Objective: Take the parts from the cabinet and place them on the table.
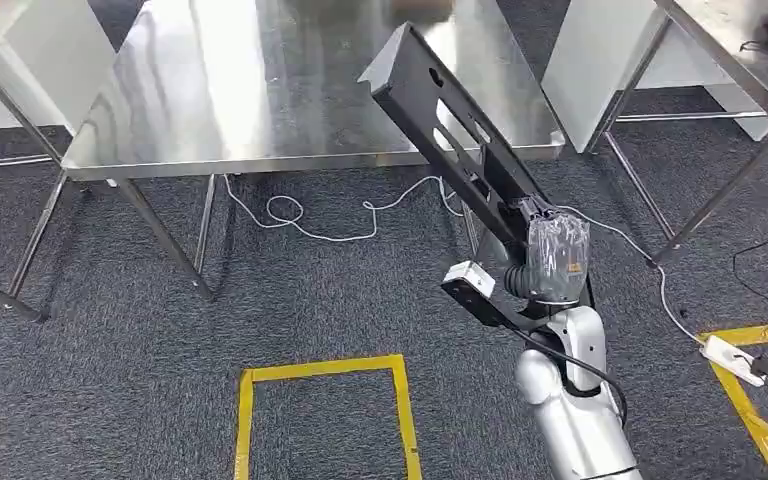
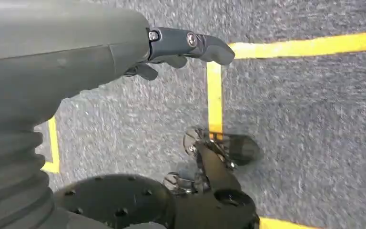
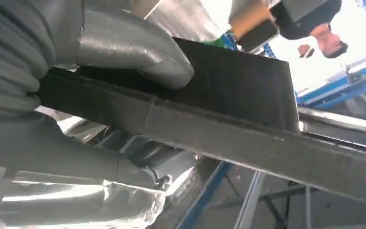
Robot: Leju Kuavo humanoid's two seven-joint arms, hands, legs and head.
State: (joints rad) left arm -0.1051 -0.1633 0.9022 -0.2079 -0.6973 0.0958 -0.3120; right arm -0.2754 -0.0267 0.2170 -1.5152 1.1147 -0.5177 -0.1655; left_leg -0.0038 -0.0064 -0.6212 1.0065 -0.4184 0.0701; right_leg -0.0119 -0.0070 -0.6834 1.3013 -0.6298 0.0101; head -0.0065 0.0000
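Nearest: yellow tape outline (image 1: pixel 322 400) on the grey carpet (image 1: pixel 120 350), low in the head view. Left wrist view looks down at the same carpet and tape; the left hand (image 2: pixel 181 50) hangs over the floor with its fingers loosely extended and nothing in them.

Right arm (image 1: pixel 575 400), silver, rises from the lower edge of the head view. Right hand (image 1: pixel 550 255), wrapped in clear plastic film, grips the near end of the black metal part (image 1: pixel 450 125). Right wrist view confirms: the grey thumb (image 3: pixel 138 52) presses on the part's flat face and the remaining fingers wrap the underside.

The part is a long black bracket with slotted cut-outs, held tilted, its far end raised up and away to the left. That far end overlaps the near edge of the steel table (image 1: pixel 290 80) in the picture; contact with the tabletop cannot be judged.

Under the table: a white cable (image 1: pixel 300 220) looped on the carpet. To the right, a white power strip (image 1: pixel 735 360) by more yellow tape. A second steel table (image 1: pixel 750 50) at far right.
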